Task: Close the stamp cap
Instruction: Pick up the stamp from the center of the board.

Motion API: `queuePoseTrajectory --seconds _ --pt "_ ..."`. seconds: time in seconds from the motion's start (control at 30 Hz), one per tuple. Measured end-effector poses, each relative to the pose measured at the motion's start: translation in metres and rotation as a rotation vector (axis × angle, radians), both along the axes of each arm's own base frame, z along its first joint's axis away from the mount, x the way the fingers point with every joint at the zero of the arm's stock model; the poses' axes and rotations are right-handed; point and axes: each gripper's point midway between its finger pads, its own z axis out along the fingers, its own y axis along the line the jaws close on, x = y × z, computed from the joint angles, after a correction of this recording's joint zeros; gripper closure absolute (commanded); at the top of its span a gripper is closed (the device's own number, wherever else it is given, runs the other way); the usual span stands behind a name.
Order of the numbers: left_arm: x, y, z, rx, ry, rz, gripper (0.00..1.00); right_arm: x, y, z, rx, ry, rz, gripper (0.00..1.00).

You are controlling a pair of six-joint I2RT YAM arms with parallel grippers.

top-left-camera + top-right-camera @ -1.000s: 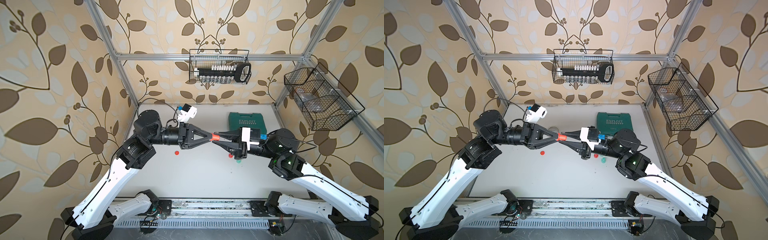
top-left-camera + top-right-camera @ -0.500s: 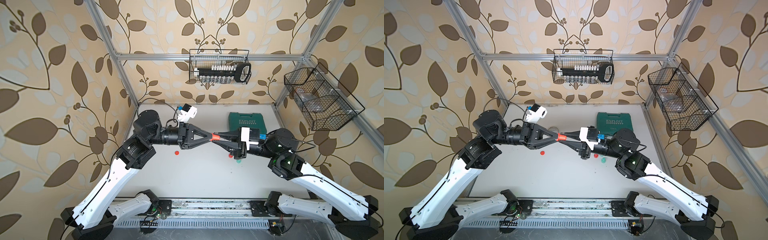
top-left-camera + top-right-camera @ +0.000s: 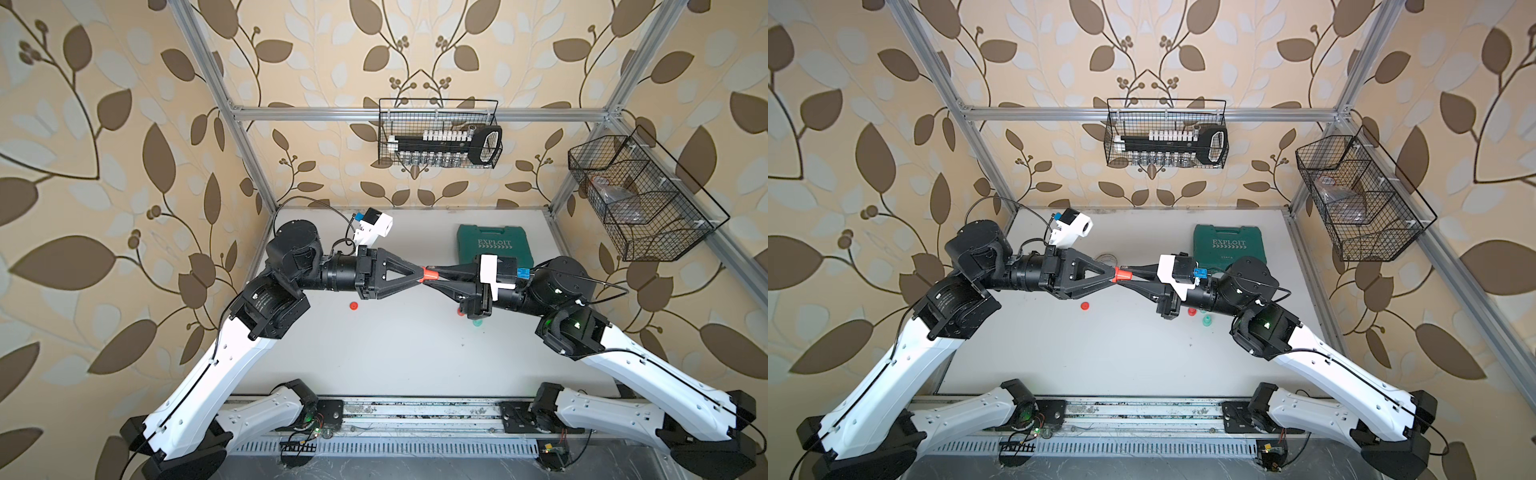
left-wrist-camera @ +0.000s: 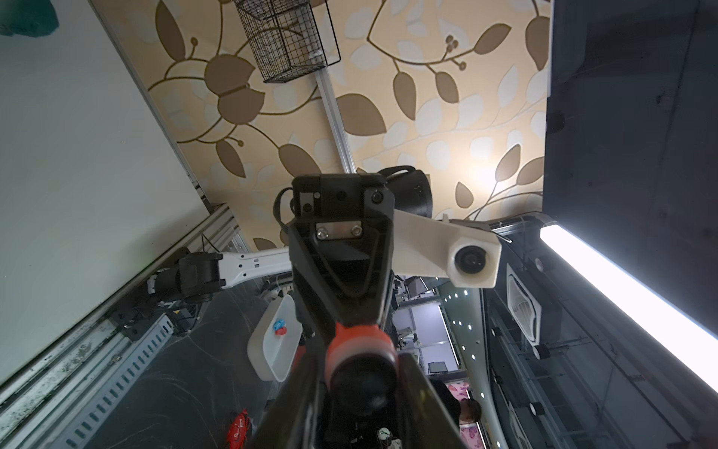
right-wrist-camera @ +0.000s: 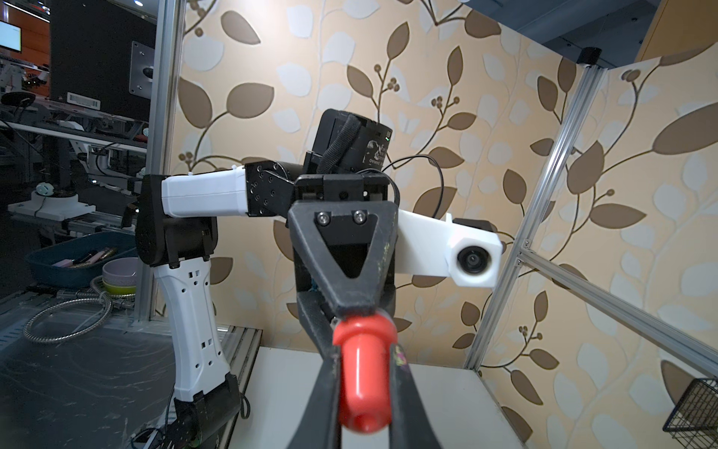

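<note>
Stamp [image 3: 431,274]: red, held level in mid-air over table [image 3: 395,353] centre. Right gripper [image 3: 430,276] clenched on its narrow body. Left gripper [image 3: 420,277] tip-to-tip against wide end; its fingers [image 4: 299,392] flank dark round end there, cannot tell if gripping or released. Disc [image 3: 353,306], red, on table near left gripper. Red piece [image 3: 1191,311] and green piece [image 3: 1206,320] on table, partly hidden by right gripper. Green case [image 3: 494,245] behind it. Wire basket [image 3: 438,133] on back wall.

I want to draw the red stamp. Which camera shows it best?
Right wrist view: the stamp looks big and centred. The left wrist view shows only its blurry end; both top views show just a tiny red bit.
</note>
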Motion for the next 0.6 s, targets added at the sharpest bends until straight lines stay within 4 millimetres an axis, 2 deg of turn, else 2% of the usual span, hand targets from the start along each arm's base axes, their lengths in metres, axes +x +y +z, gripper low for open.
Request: queuePoseTrajectory --seconds 0.13,0.33,0.47,0.6 --pt "0.005 0.005 -0.007 0.052 -0.017 0.06 0.51 0.001 -0.003 -0.003 -0.013 0.016 -0.016 0.96" --pt "0.022 0.016 -0.037 0.2 -0.032 0.2 0.5 0.002 -0.021 -0.006 -0.031 0.052 -0.092 1.0" --pt "0.039 0.029 -0.067 0.356 -0.062 0.307 0.53 0.007 -0.041 -0.011 -0.054 0.09 -0.189 1.0" --pt "0.063 0.041 -0.113 0.567 -0.063 0.39 0.6 0.015 -0.058 -0.023 -0.091 0.137 -0.294 1.0"
